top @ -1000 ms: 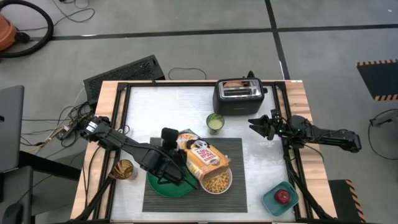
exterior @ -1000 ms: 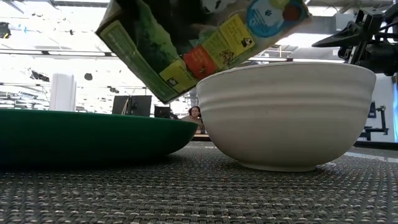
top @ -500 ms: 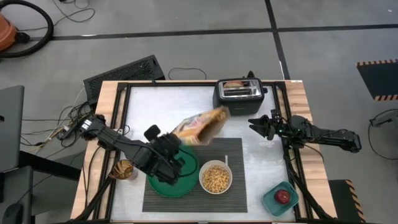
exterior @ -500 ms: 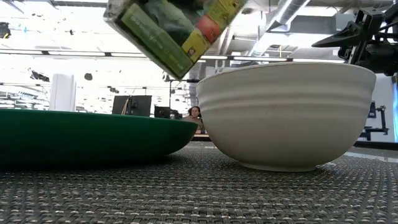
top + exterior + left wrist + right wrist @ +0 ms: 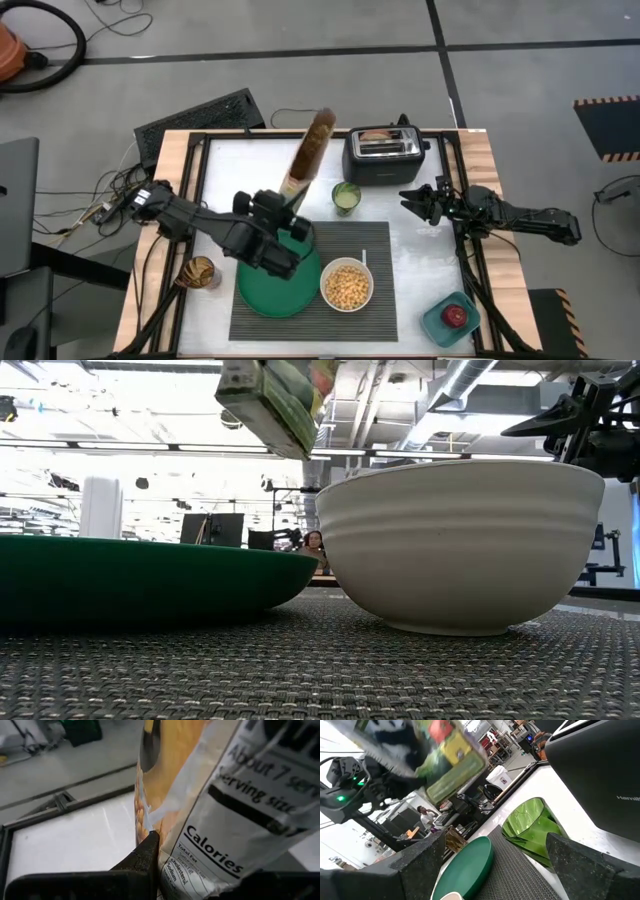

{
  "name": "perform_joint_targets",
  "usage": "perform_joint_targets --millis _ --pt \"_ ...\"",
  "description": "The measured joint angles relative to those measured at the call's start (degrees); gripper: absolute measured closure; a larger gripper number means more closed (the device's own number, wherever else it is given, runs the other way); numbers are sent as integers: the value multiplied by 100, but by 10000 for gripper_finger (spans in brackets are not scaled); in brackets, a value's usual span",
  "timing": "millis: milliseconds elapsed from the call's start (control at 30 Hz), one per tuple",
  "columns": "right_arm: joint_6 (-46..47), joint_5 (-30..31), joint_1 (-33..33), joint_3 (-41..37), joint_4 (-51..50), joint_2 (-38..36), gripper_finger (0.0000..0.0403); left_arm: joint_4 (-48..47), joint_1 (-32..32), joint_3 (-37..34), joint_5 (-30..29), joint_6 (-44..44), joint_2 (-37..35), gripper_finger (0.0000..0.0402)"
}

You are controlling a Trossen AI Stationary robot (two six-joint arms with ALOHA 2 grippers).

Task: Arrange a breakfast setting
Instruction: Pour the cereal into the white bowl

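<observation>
Cereal (image 5: 346,286) fills the bowl (image 5: 329,298); left gripper (image 5: 287,207), jaws pinching the box (image 5: 309,153) upright, should set it aside. Right gripper (image 5: 410,201) waits, jaws spread.

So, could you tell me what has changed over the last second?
The left gripper has tipped the cereal box back upright and swung it off the white bowl, toward the table's far side. The bowl now shows its cereal. The green plate, toaster and right gripper stayed put.
</observation>
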Motion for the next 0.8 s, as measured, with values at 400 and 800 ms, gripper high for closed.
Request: perform_joint_targets --millis 400,800 --pt "0 1 0 0 0 1 29 48 1015 0 -598 360 -167 326" --pt "2 2 -7 0 2 2 29 2667 1615 0 -53 3302 -345 326"
